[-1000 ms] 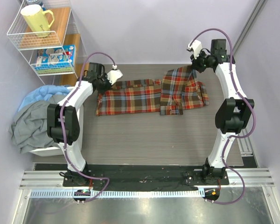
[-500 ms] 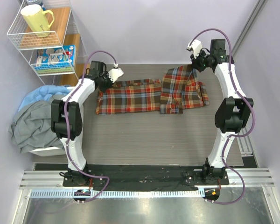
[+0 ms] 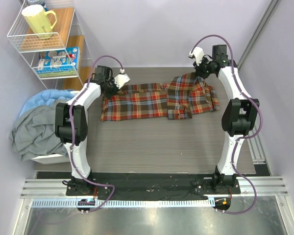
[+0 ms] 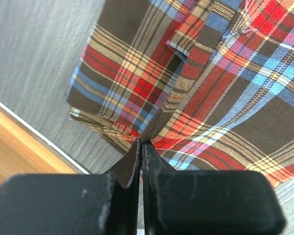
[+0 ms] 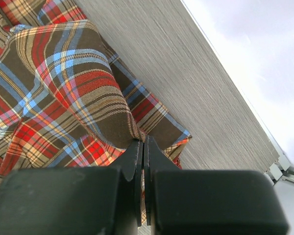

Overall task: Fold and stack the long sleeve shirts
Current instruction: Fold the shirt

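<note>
Shirt [image 3: 147,102] lying part-folded on table [image 3: 152,142]; L gripper [image 4: 141,143] & R gripper [image 5: 143,142] each pinching its far edge. Folding unfinished, stacking not yet begun.

Left claw [image 4: 141,143] seemingly hides shirt [image 4: 210,73] hem.

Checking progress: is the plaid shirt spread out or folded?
Partly folded: the plaid shirt lies as a narrow band, layers overlapping.

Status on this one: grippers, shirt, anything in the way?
Left gripper shut on plaid shirt, left edge. Right gripper shut on its right end, fabric lifted. Shirt lies spread across the table. Grey-blue clothes pile off left, clear of it.
</note>
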Motion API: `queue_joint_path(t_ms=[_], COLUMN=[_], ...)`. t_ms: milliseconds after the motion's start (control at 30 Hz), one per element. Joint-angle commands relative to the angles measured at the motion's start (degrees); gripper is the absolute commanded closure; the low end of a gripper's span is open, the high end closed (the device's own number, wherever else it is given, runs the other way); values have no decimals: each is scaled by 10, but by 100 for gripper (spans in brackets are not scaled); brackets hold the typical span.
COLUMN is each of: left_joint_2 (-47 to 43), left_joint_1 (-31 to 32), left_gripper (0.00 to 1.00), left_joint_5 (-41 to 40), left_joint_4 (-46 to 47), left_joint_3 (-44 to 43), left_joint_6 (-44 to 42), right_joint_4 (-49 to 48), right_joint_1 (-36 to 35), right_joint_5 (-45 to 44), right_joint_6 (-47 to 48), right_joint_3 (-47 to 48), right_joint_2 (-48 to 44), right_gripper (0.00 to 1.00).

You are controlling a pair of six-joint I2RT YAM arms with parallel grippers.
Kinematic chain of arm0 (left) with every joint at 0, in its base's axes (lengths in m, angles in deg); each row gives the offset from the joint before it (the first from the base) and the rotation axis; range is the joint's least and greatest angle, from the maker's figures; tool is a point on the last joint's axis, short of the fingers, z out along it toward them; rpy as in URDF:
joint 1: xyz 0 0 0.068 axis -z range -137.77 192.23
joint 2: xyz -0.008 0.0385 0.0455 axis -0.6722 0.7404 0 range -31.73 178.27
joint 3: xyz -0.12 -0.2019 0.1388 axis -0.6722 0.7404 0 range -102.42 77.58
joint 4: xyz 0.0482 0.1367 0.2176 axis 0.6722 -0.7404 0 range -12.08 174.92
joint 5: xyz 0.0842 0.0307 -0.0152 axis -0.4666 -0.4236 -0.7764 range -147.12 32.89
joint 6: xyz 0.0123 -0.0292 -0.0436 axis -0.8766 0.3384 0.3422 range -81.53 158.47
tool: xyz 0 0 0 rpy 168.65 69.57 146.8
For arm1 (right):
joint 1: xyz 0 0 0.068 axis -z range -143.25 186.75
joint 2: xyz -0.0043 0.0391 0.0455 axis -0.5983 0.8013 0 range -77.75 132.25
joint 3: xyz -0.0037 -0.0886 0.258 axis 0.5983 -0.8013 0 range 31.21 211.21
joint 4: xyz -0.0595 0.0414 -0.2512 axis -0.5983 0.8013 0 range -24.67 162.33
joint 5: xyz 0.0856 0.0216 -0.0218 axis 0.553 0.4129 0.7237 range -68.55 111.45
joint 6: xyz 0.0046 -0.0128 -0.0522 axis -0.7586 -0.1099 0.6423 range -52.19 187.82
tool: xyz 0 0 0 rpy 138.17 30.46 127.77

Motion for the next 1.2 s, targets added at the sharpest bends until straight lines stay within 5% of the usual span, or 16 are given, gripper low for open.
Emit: queue_joint_path(t_ms=[0,333,400,567,700,900,1167], left_joint_2=[22,52,61,74,55,39,19], left_joint_1=[0,2,2,-1,-13,-32,-61], left_gripper=[100,100,100,89,51,27,27], left_joint_5=[-7,-16,-11,-10,48,95,125], left_joint_4=[-1,-6,-12,-59,-129,-238,-292], left_joint_3=[-33,-59,-65,-106,-119,-122,-84], left_joint_6=[-6,-8,-4,26,56,93,150], right_joint_4=[-23,-13,12,124,226,279,283], right_joint_1=[-1,-1,-1,13,64,97,100], right_joint_5=[-17,-25,-19,-39,-10,20,7], right_joint_6=[15,2,-1,-64,-101,-170,-221], right_joint_3=[9,-4,7,113,151,85,56], right_joint_2=[-3,6,13,50,49,34,72], right_gripper=[99,96,87,39,23,28,34])
